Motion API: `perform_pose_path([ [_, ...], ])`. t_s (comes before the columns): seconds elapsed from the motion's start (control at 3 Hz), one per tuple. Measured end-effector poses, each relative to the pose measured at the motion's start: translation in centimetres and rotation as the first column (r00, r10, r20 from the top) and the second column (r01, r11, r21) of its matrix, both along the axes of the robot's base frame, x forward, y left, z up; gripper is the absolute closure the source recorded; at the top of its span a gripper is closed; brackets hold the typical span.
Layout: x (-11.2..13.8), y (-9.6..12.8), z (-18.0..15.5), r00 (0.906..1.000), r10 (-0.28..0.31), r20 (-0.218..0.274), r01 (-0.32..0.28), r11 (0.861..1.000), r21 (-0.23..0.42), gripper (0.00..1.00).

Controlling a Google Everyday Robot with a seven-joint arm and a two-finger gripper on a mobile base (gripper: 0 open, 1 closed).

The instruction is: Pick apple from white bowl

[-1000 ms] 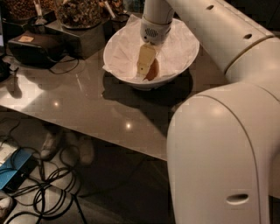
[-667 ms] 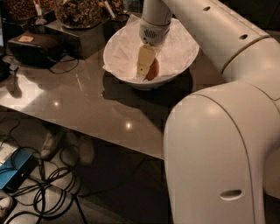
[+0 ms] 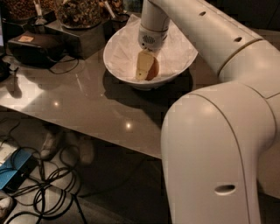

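Grey table (image 3: pixel 87 103); gripper (image 3: pixel 143 69) in white bowl (image 3: pixel 117 59) at apple (image 3: pixel 153 70); nut containers (image 3: pixel 78 13) behind

Gripper (image 3: pixel 146 68) in white bowl (image 3: pixel 117 60), arm (image 3: pixel 210 148) slightly nearer

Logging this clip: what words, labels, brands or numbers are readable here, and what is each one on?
No text can be read.
Tan label on the dark box: too blurred to read.
Arm and hand, down in the white bowl at the apple: no writing visible.
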State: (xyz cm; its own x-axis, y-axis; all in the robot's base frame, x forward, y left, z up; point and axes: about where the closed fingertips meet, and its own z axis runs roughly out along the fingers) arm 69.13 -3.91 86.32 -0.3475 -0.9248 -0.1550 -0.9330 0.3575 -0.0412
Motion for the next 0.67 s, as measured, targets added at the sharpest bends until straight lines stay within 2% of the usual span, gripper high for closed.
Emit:
perform_pose_path([
  [0.33, -0.26, -0.18, -0.80, 1.0000, 0.006, -0.007, -0.006, 1.000, 0.009, 0.34],
  [0.67, -0.26, -0.18, -0.81, 1.0000, 0.006, -0.007, -0.006, 1.000, 0.009, 0.56],
])
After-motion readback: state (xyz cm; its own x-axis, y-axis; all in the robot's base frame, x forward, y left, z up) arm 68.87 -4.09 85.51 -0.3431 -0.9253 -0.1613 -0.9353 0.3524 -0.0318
